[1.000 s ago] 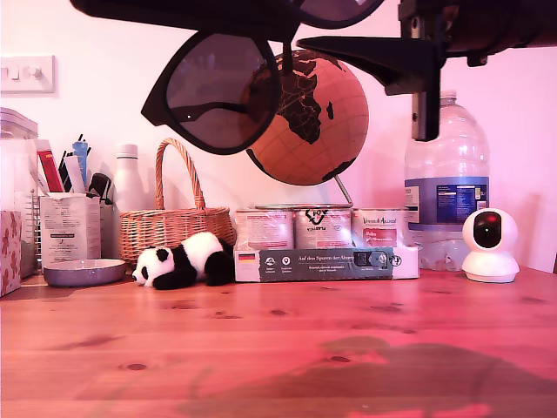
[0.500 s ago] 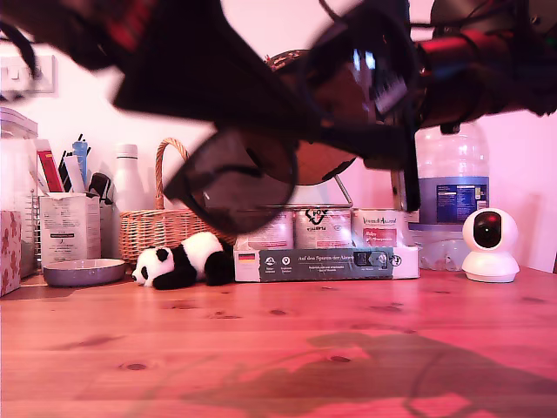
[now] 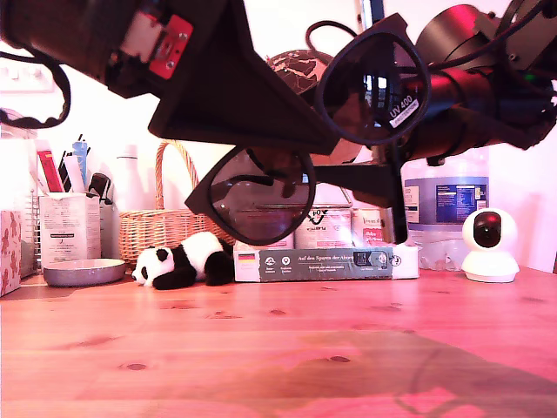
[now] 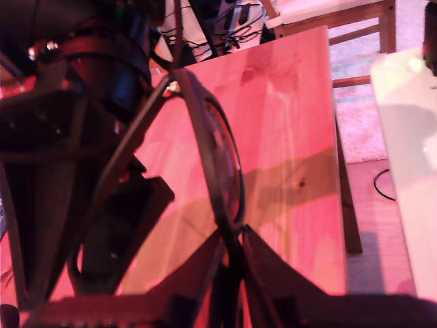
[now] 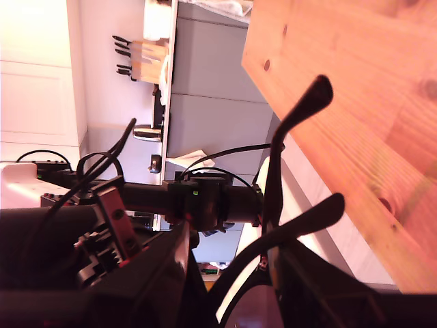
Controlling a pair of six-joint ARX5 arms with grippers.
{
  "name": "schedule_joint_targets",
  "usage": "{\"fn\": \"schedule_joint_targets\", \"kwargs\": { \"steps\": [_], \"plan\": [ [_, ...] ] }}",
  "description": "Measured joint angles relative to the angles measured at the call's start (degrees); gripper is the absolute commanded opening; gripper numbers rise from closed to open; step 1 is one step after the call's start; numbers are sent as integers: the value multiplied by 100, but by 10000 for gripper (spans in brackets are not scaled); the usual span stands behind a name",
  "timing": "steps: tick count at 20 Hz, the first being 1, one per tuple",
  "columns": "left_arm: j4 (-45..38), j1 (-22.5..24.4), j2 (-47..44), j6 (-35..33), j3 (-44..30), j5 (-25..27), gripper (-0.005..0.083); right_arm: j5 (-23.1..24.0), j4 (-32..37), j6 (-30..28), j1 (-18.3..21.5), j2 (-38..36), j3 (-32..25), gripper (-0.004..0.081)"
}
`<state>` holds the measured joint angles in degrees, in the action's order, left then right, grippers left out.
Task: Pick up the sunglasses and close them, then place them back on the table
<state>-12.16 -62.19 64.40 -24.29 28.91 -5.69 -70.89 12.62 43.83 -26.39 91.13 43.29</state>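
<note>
Sunglasses (image 3: 331,148) held aloft above the surface (image 3: 278,348), both arms crowding them. UV sticker legible only in exterior view; first wrist view alone shows my first gripper (image 4: 232,273) clamped on the frame edge. My second gripper: closure impossible to tell. Basket (image 3: 170,222) at 9 o'clock, contents hidden.

We saw the sunglasses (image 5: 273,225) with both temple arms crossing near our second gripper (image 5: 232,301). The table (image 5: 355,102) edge ran diagonally behind them, a knife block (image 5: 140,61) farther back.
</note>
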Motion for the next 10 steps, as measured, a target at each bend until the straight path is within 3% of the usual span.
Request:
{"fn": "schedule_joint_targets", "kwargs": {
  "steps": [10],
  "plan": [
    [-225, 282, 37, -61, -144, -70, -19, 680, -494, -428, -555, 7, 98, 323]
  ]
}}
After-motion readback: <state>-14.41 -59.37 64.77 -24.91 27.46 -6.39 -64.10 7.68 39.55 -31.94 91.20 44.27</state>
